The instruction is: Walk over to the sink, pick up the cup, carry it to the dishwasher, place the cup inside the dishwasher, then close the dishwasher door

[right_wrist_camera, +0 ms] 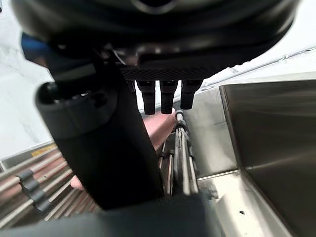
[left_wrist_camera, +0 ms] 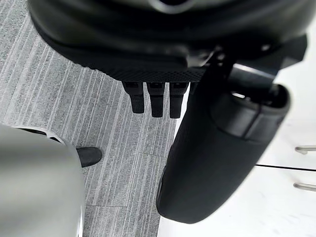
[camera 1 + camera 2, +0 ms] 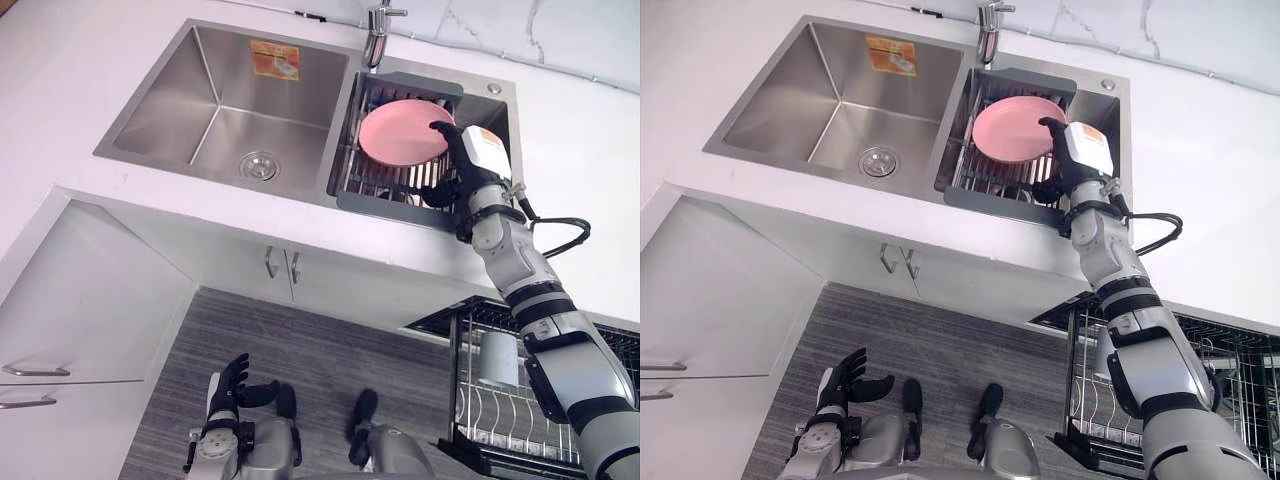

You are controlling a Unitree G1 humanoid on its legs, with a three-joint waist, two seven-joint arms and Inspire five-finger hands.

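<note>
**Q:** Left eye view: where are the hands, and why there?

**A:** The right hand reaches over the right basin of the sink. Its fingers are at the right rim of a pink plate, which lies roughly flat in the drain rack. Contact cannot be confirmed. The fingers are extended and grip nothing. Judgement: the arm is positioned for a pickup from this basin. The left hand hangs low over the floor at near left, fingers relaxed and empty, clear of the counter.

**Q:** Where is a cup visible, and how is it oriented?

**A:** A pale cup-shaped vessel sits in the dishwasher rack at near right, well apart from the right hand. I judge this to be a cup, but not the one to fetch from the sink. Its long axis runs roughly far to near. I cannot tell which end is the mouth.

**Q:** Right eye view?

**A:** Same layout. The rack is drawn out below the counter edge, so it is open to loading from above.

**Q:** Left wrist view?

**A:** The fingers are straight in a row with only floor past them, so the hand holds nothing.

**Q:** Right wrist view?

**A:** The fingers are straight, with the plate and the bars of the drain rack just past their tips. Nothing is enclosed
</note>
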